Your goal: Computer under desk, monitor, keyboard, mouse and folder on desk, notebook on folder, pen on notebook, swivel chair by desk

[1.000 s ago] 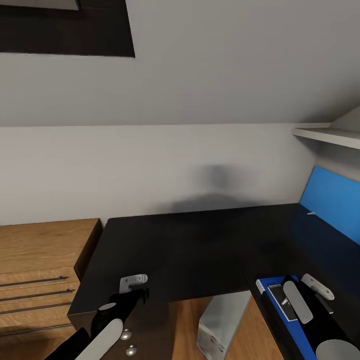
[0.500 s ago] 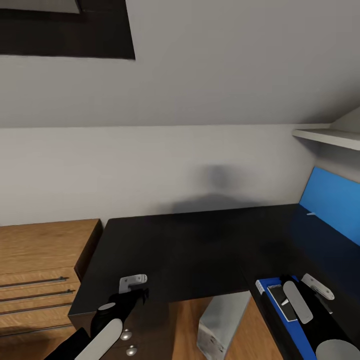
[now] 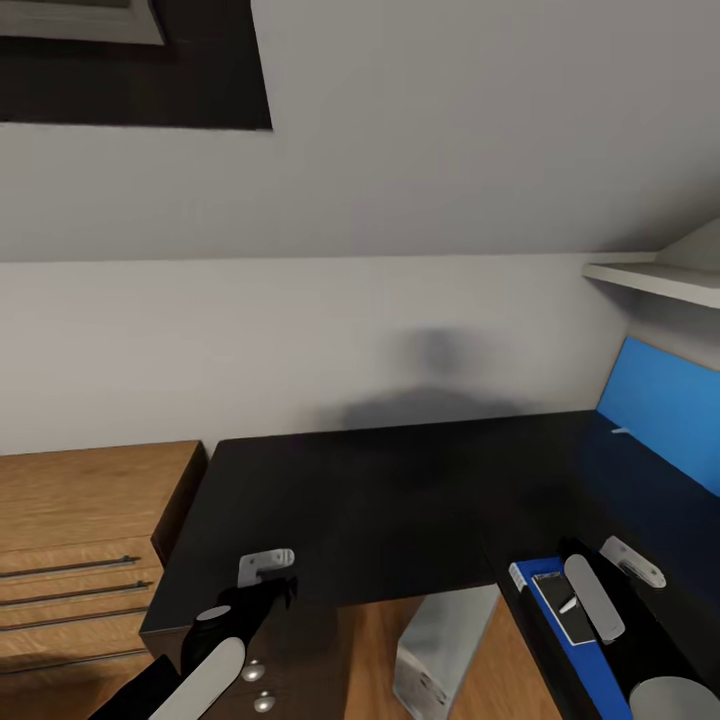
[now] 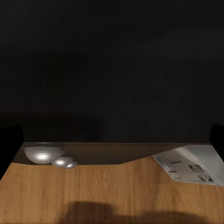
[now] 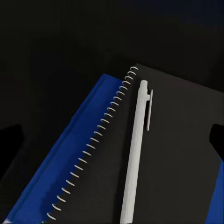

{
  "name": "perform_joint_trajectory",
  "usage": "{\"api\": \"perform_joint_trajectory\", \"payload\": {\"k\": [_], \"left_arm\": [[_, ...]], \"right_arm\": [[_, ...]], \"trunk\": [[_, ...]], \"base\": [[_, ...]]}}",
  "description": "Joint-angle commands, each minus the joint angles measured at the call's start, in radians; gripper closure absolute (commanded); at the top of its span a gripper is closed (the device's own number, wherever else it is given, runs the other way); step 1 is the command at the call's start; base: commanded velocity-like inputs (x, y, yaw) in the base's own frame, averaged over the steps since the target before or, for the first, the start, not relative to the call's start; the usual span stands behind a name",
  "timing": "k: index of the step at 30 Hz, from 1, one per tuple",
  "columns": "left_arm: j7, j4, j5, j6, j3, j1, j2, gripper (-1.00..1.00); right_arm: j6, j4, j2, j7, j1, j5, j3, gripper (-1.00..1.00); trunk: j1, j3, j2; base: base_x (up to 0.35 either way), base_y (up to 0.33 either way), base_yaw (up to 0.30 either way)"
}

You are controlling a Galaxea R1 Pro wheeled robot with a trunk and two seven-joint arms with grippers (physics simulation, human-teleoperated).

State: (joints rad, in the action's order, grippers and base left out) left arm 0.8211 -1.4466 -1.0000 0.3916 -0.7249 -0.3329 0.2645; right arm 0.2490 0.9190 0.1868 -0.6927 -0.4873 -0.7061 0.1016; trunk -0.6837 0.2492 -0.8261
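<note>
Lifted slightly, my right gripper hangs with fingers apart over the black tabletop, above the blue folder, the black spiral notebook on it, and the white pen lying on top.

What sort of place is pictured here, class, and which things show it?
Probably a home study corner: a black L-shaped desk, a white pen on a black spiral-bound notebook, and a wooden drawer unit beside it.
</note>
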Motion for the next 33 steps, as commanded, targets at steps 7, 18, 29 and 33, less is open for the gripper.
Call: {"api": "perform_joint_trajectory", "payload": {"k": [7,18,29,33], "left_arm": [[0.007,-0.002,-0.004,0.002,-0.01,-0.001,0.001,-1.0],[0.005,0.016,-0.006,0.003,-0.016,-0.001,0.003,-1.0],[0.004,0.028,-0.005,0.001,-0.019,-0.001,0.004,-1.0],[0.005,0.029,-0.005,0.001,-0.02,-0.001,0.004,-1.0]], "right_arm": [[0.008,0.066,-0.024,-0.066,0.001,-0.001,-0.013,-1.0],[0.007,0.092,-0.086,-0.095,0.003,0.044,-0.15,-1.0],[0.006,0.085,-0.143,-0.095,0.003,0.099,-0.209,-1.0],[0.007,0.085,-0.156,-0.094,0.003,0.121,-0.234,-1.0]], "trunk": [[0.015,-0.011,0.027],[0.015,-0.011,0.027],[0.015,-0.011,0.027],[0.015,-0.011,0.027]], "base": [[0.0,0.0,0.0],[0.0,0.0,0.0],[-0.058,0.0,0.0],[-0.253,0.0,0.0]]}}
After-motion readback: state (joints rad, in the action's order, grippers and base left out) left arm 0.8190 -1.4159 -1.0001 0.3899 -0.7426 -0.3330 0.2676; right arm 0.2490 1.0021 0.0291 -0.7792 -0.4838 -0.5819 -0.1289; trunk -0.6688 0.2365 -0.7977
